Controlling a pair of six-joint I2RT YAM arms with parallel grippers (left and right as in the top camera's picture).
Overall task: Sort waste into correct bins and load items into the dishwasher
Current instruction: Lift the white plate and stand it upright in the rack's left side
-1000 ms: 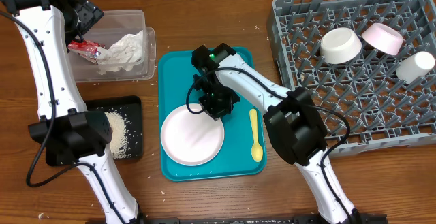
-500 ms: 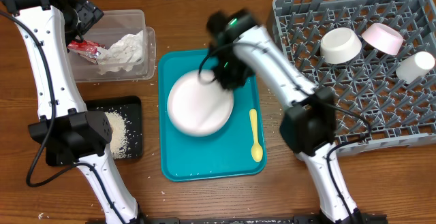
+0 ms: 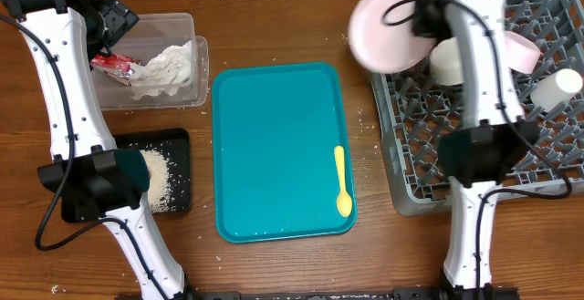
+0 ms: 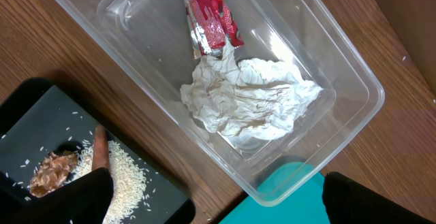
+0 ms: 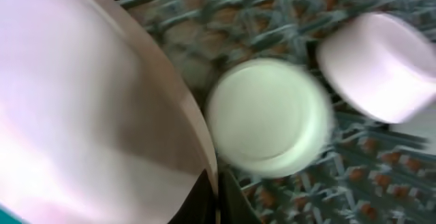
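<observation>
**Plate at the rack's edge, spoon waiting**

Up at one o'clock on the desk, my right fingers [image 5: 216,198] are clamped tight on the rim of the dinner plate [image 3: 383,26]. It hangs tilted in the air over the far-left corner of the dish rack [image 3: 547,145]. I judge the edge grip is there so the plate can go down on its side between the pegs rather than lie flat. The wrist view is blurred, so I cannot tell which row it is aimed at.

The rack, at two to three o'clock, already carries the white bowl [image 3: 445,63], the pink dish [image 3: 522,52] and the cup [image 3: 557,90]. At centre, the teal tray [image 3: 274,154] holds only the yellow spoon [image 3: 341,183], near its four o'clock corner.

My left fingers [image 3: 117,22] hover spread wide and empty above the clear tub [image 3: 155,26] at ten o'clock. It contains the napkin [image 3: 169,67] and the red wrapper [image 3: 111,63]. The black tray [image 3: 169,140] at eight o'clock holds the rice [image 3: 160,180], the brown lump [image 4: 51,173] and the food stick [image 4: 101,149].
</observation>
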